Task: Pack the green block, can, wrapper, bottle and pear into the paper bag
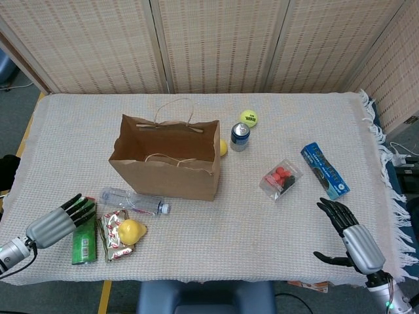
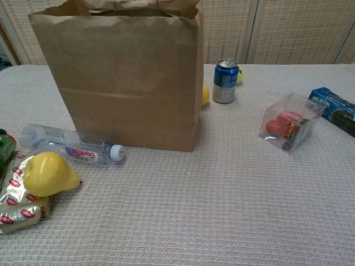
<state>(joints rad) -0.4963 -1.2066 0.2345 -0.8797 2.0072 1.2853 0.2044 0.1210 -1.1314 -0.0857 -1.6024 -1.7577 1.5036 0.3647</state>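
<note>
The paper bag (image 1: 167,159) stands upright and open-topped near the middle of the table (image 1: 196,248), its long axis running 9 to 3 o'clock. At its 7 o'clock the clear bottle (image 1: 134,201) lies on its side, long axis roughly 10 to 4 o'clock, white cap toward 4; its label is too blurred to read. The green block (image 1: 82,230) lies flat at the table's 8 o'clock corner, long axis 12 to 6 o'clock, with the left hand (image 1: 60,221) over its upper end, fingers extended; whether it touches I cannot tell. Just beside it lies the silver-and-red wrapper (image 1: 111,237), with the yellow pear (image 1: 131,231) resting on it. The blue-and-silver can (image 1: 240,137) stands upright at the bag's 2 o'clock. The right hand (image 1: 350,233) hovers at the 4 o'clock edge, fingers spread, holding nothing.
</note>
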